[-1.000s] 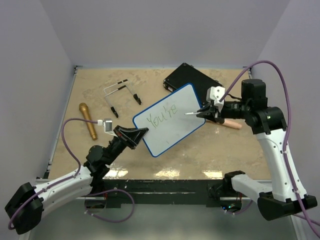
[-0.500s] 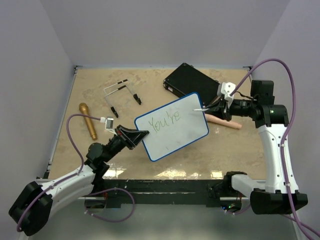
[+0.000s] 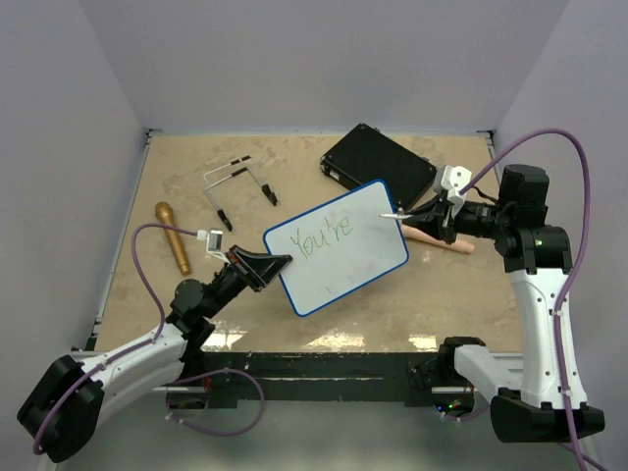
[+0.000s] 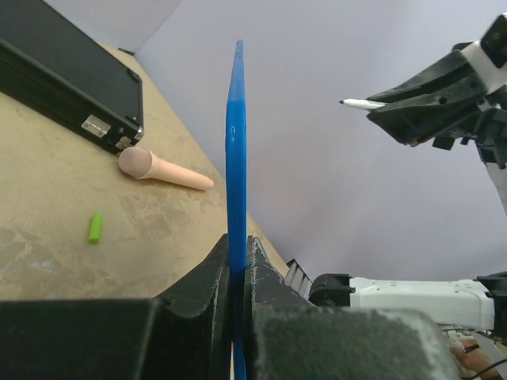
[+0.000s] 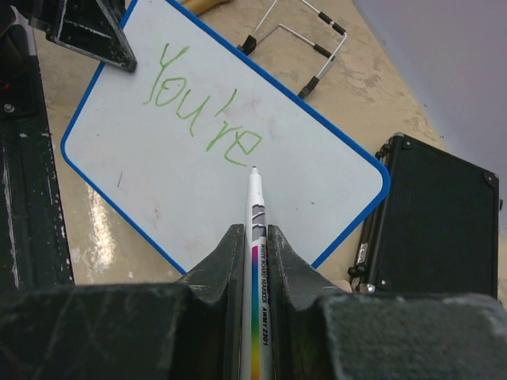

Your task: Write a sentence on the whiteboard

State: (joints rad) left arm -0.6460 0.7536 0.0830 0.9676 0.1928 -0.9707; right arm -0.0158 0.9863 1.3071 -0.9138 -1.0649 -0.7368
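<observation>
Marker grip first: your right hand (image 3: 430, 212) is clamped on the whiteboard marker (image 5: 255, 210), with its tip pointing toward 9 o'clock in the top view. A second ago that tip sat at the board's face just past the last letter. The arm has since drawn back toward 3 o'clock, and the left wrist view shows the tip standing clear of the face.

Your left hand (image 3: 267, 265) is pinched on the whiteboard (image 3: 348, 275) at its 9 o'clock edge, holding it raised over the worktop (image 3: 461, 294). The board has turned slightly clockwise since then.

The sentence (image 5: 198, 111) reads only "You're". I judge that word finished and the marker lifted for the gap before the next. The black case (image 3: 378, 162) lies at the board's 12 o'clock.
</observation>
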